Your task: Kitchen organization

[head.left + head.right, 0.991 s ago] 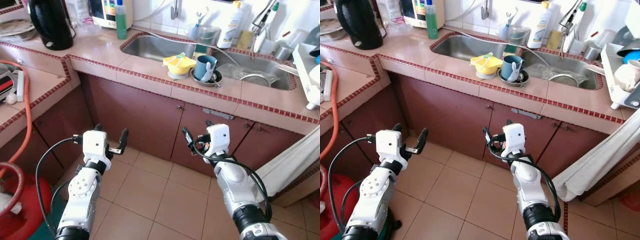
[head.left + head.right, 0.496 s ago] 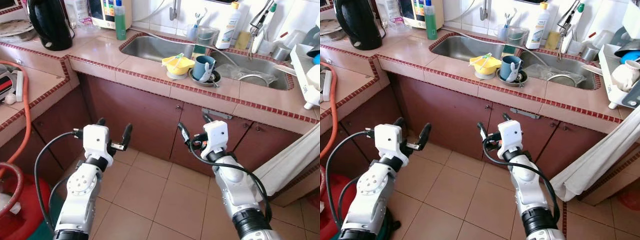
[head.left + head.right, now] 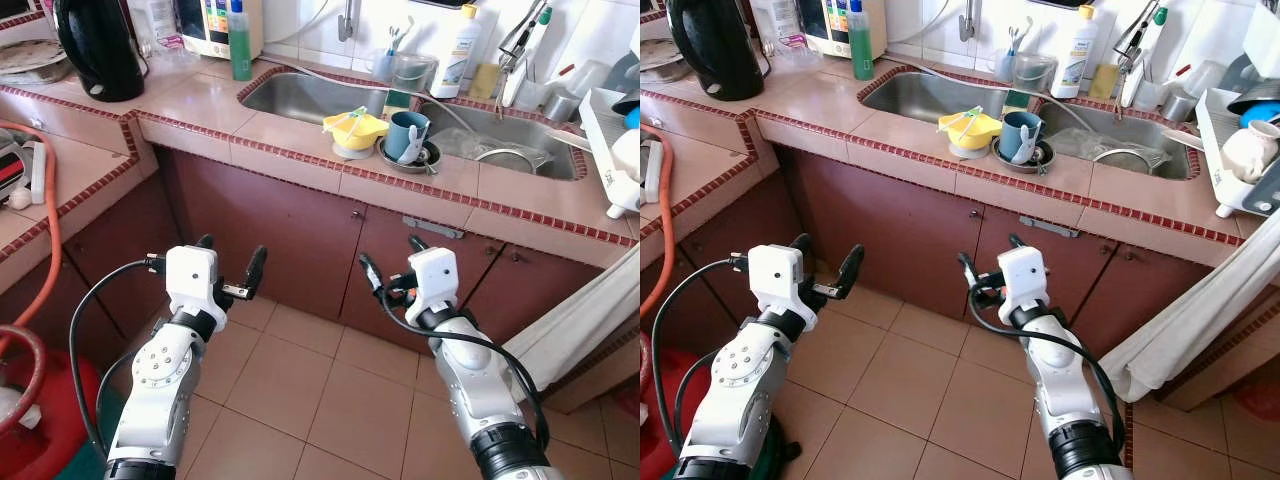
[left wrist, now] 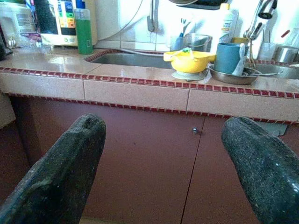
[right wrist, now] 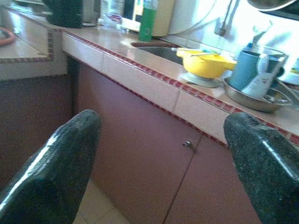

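A yellow bowl [image 3: 357, 129] with a utensil in it sits on the tiled counter's front strip, between two sink basins. Beside it a blue mug [image 3: 408, 132] with a white spoon leaning against it stands on a metal plate [image 3: 428, 159]. Both arms are raised in front of the dark red cabinet doors, a little above the height of the counter top. My left gripper [image 3: 232, 254] is open and holds nothing. My right gripper [image 3: 390, 256] is also open and holds nothing. In the left wrist view the bowl [image 4: 189, 60] and mug [image 4: 229, 58] appear beyond the spread fingers [image 4: 63, 170].
A black kettle [image 3: 100, 45] and a green bottle [image 3: 240, 42] stand at the counter's back left. A white soap bottle [image 3: 461, 52] is behind the sink [image 3: 305, 96]. A dish rack [image 3: 612, 135] sits far right. An orange hose [image 3: 52, 215] and red cylinder lie at left.
Both grippers have risen a little in front of the cabinet doors. The things on the counter have not moved.
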